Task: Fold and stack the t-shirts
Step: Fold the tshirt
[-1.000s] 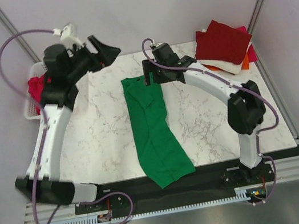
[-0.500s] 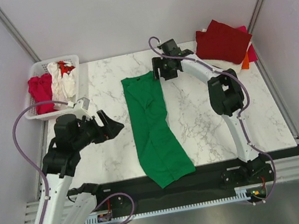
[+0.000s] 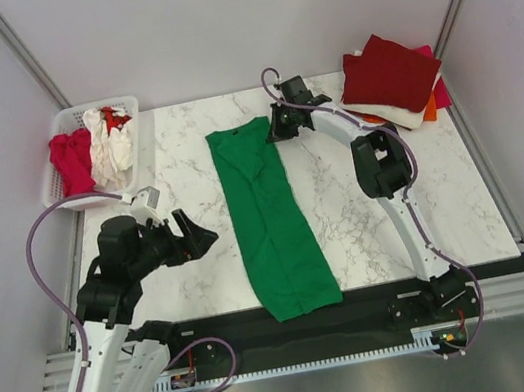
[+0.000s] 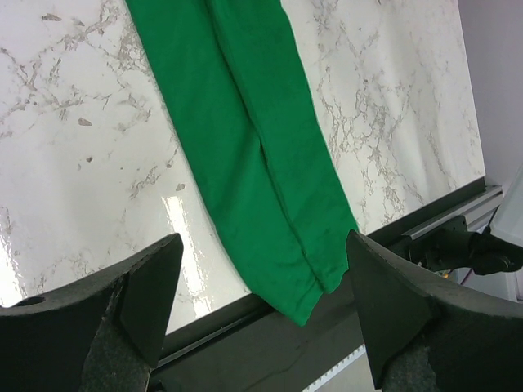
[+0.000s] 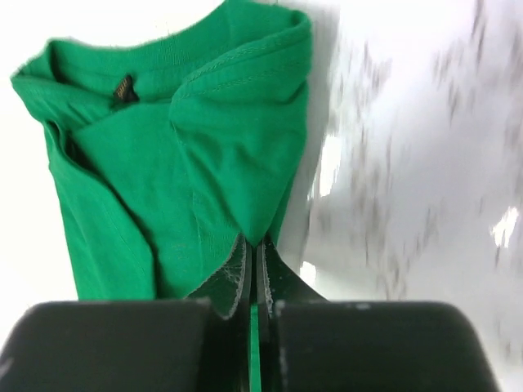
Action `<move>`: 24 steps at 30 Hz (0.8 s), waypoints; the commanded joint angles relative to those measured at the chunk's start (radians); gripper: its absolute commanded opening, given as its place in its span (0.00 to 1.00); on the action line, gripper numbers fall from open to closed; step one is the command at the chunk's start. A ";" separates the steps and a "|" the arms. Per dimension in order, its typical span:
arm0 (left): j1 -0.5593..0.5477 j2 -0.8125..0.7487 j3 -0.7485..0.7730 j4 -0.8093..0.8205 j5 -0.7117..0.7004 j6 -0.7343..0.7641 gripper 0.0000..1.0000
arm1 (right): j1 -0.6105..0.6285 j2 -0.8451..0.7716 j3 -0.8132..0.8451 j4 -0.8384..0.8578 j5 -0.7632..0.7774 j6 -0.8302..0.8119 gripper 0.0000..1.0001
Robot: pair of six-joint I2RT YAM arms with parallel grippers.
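A bright green t-shirt (image 3: 272, 225) lies folded into a long strip down the middle of the marble table, collar at the far end. Its hem (image 4: 315, 290) reaches over the near edge. My right gripper (image 3: 276, 132) is at the far end, shut on the shirt's right edge near the collar (image 5: 255, 241); the cloth (image 5: 163, 163) is pinched between the fingers. To the left of the strip, above the table, my left gripper (image 3: 202, 232) hovers open and holds nothing. Through its wide jaws (image 4: 263, 245) the shirt's near half (image 4: 245, 139) shows.
A stack of folded t-shirts sits at the back right corner, dark red (image 3: 388, 72) on top with white, orange and magenta beneath. A white slatted basket (image 3: 137, 137) at the back left holds red and white shirts. The black rail (image 3: 363, 305) runs along the near edge.
The right gripper has closed on the green shirt's far end and shifted it slightly left. The left arm has swung from the back left to the near left, still open.
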 commanded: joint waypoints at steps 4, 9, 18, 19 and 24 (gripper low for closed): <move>-0.001 0.008 -0.008 0.000 0.001 0.040 0.88 | -0.055 0.203 0.267 0.092 0.080 0.120 0.00; -0.001 -0.005 -0.011 0.000 0.001 0.040 0.88 | -0.073 0.209 0.229 0.209 0.158 0.166 0.00; -0.001 0.011 -0.014 0.000 0.001 0.040 0.88 | -0.092 0.198 0.146 0.292 0.238 0.243 0.00; -0.001 0.011 -0.014 0.000 0.001 0.040 0.88 | -0.092 0.214 0.169 0.315 0.191 0.243 0.00; -0.001 0.023 -0.016 0.000 0.001 0.040 0.88 | -0.093 0.189 0.191 0.298 0.191 0.208 0.59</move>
